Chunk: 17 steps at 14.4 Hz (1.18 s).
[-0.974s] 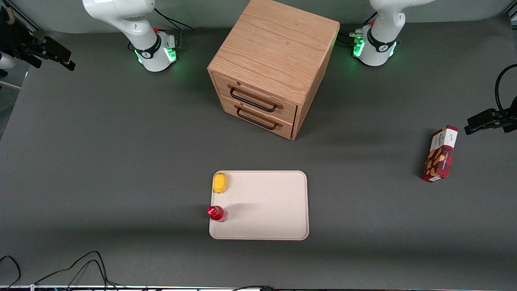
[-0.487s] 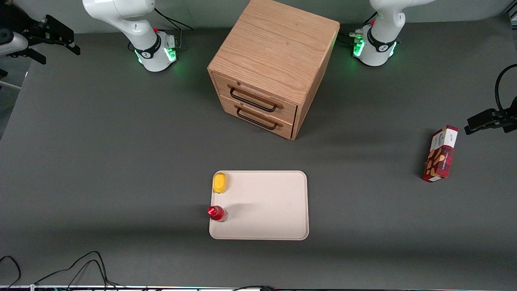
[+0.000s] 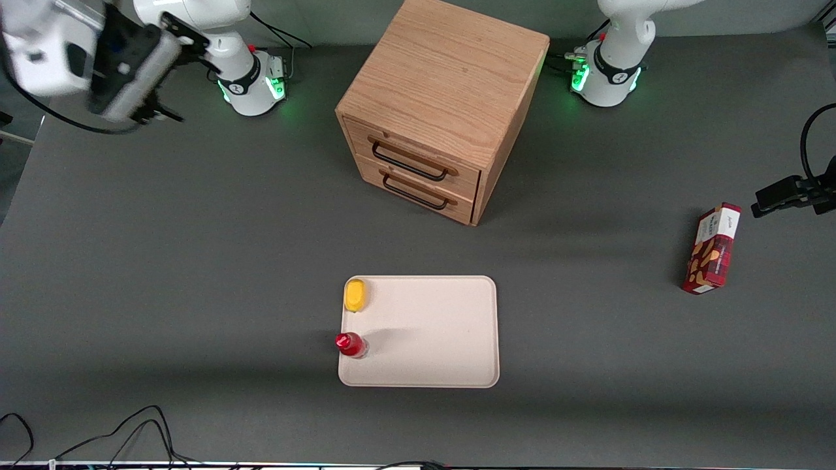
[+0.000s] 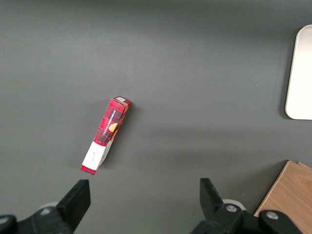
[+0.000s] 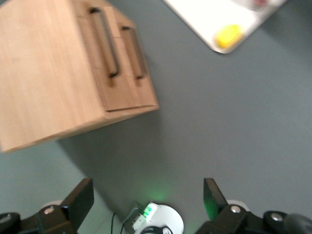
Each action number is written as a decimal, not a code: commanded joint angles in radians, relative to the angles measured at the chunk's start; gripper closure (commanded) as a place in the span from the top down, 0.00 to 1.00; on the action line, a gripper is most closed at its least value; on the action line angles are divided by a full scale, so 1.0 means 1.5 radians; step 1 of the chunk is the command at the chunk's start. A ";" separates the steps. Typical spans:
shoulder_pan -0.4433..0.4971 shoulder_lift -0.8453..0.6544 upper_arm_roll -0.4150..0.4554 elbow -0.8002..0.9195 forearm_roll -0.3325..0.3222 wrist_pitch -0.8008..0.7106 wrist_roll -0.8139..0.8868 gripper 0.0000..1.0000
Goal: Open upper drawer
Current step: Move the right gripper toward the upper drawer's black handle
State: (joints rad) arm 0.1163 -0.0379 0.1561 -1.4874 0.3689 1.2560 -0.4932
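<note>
Two drawers sit shut in our wooden cabinet (image 3: 444, 111), and the upper drawer (image 3: 418, 155) is the top one, while our gripper (image 5: 148, 200) hangs high near the working arm's base (image 3: 251, 81), fingers (image 5: 80, 200) spread wide, holding nothing.

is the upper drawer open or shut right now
Shut: the upper drawer sits flush with the cabinet front. The open gripper hangs well away from it.

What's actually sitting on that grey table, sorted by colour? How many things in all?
Wood: 1, the cabinet, both drawers shut, including the upper drawer
Beige: 1, the tray
Yellow: 1, the yellow item on the tray
Red: 2, the red-capped bottle on the tray; the red box toward the parked arm's end
Total: 5
The tool hangs open above the table, away from the cabinet.
</note>
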 commanded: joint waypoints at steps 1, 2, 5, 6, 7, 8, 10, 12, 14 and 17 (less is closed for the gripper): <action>-0.001 0.102 0.028 0.042 0.068 0.009 -0.053 1.00; -0.002 0.125 0.054 0.040 0.069 0.032 -0.053 1.00; 0.000 0.212 0.128 0.032 0.068 0.115 -0.050 1.00; 0.000 0.232 0.148 0.031 0.062 0.139 -0.044 1.00; 0.000 0.246 0.166 0.021 0.062 0.163 -0.034 1.00; 0.008 0.254 0.176 0.005 0.062 0.192 -0.012 1.00; 0.019 0.256 0.179 -0.026 0.061 0.241 -0.003 1.00; 0.028 0.258 0.180 -0.060 0.061 0.285 -0.002 1.00; 0.039 0.261 0.184 -0.089 0.061 0.332 -0.001 1.00; 0.043 0.277 0.207 -0.120 0.059 0.386 0.000 1.00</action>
State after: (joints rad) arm 0.1772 0.3731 0.4486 -1.6292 0.4526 1.7752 -0.5128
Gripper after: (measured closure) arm 0.000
